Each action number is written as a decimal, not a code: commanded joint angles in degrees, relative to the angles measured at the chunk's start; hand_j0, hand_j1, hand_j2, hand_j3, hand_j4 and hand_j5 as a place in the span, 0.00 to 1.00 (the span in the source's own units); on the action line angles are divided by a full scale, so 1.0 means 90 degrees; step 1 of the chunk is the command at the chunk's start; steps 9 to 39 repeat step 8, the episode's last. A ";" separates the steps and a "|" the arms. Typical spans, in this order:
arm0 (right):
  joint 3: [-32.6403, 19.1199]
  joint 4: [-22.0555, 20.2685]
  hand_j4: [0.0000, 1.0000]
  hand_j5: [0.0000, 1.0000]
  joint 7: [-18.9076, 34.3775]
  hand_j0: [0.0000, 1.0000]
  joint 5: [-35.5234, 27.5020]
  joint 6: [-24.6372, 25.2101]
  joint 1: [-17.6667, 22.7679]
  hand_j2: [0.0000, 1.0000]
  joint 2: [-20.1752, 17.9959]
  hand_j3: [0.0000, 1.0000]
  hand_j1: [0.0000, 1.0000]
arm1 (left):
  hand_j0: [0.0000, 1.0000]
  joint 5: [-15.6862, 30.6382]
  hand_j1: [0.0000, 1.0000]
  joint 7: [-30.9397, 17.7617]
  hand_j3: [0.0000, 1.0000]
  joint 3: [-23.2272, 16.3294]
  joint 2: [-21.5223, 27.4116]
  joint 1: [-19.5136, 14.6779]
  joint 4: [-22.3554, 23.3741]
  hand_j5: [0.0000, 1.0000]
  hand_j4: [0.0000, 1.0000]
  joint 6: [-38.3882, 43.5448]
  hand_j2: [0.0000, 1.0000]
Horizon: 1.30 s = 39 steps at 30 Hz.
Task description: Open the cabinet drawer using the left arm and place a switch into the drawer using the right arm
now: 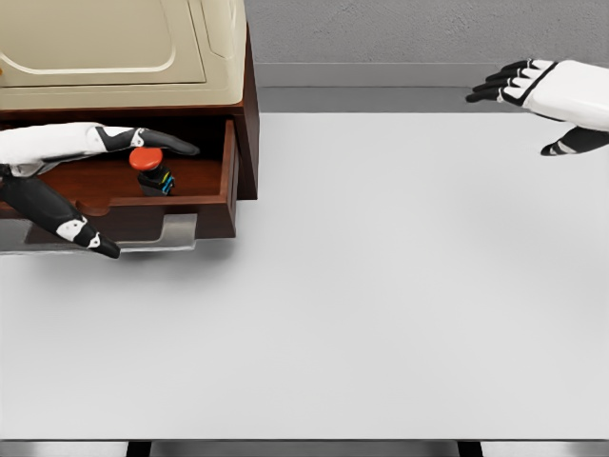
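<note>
Dark brown wood makes up the cabinet (245, 114), and its drawer (205, 186) stands pulled out toward the robot over the white worktop (381, 286). The opening step therefore looks done. Inside the drawer sits the switch (152, 168), a red round button on a small dark body, standing upright on the drawer floor just under the fingertips of the left hand (105, 143). So the placing step also looks done, as far as one view can show.

That left hand reaches in from the left edge with its fingers stretched out flat over the drawer, holding nothing; its thumb (81, 233) angles down across the drawer front, close beside the pale metal handle (176, 228). Whether the thumb touches the front I cannot tell.

Far off to the right, well apart from the cabinet, the right hand (533, 90) hangs above the back edge of the worktop, fingers extended and loosely together, thumb apart below them, empty.

What is left seems little: both arms could pull clear. On top of the cabinet rests a cream-coloured appliance (124, 48), which plays no part.
</note>
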 commanded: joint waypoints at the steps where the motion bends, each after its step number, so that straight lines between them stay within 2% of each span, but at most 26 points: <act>1: 0.0028 0.0095 1.00 1.00 -0.0004 1.00 -0.0024 0.0021 -0.0010 1.00 -0.0093 1.00 1.00 | 1.00 -0.0053 1.00 0.0001 1.00 0.0017 -0.0411 0.0000 -0.0001 1.00 1.00 0.0014 1.00; 3: 0.0028 0.0114 1.00 1.00 -0.0004 1.00 -0.0014 0.0021 0.0000 1.00 -0.0073 1.00 1.00 | 1.00 -0.0053 1.00 0.0001 1.00 0.0017 -0.0655 0.0068 -0.0001 1.00 1.00 0.0014 1.00; 6: 0.0028 0.0114 1.00 1.00 -0.0004 1.00 -0.0004 0.0021 0.0000 1.00 -0.0044 1.00 1.00 | 1.00 -0.0053 1.00 0.0001 1.00 0.0017 -0.0704 0.0078 -0.0001 1.00 1.00 0.0014 1.00; 39: 0.0038 0.0114 1.00 1.00 -0.0004 1.00 -0.0004 0.0021 0.0000 1.00 -0.0034 1.00 1.00 | 1.00 -0.0053 1.00 0.0001 1.00 0.0017 -0.0684 0.0078 -0.0001 1.00 1.00 0.0014 1.00</act>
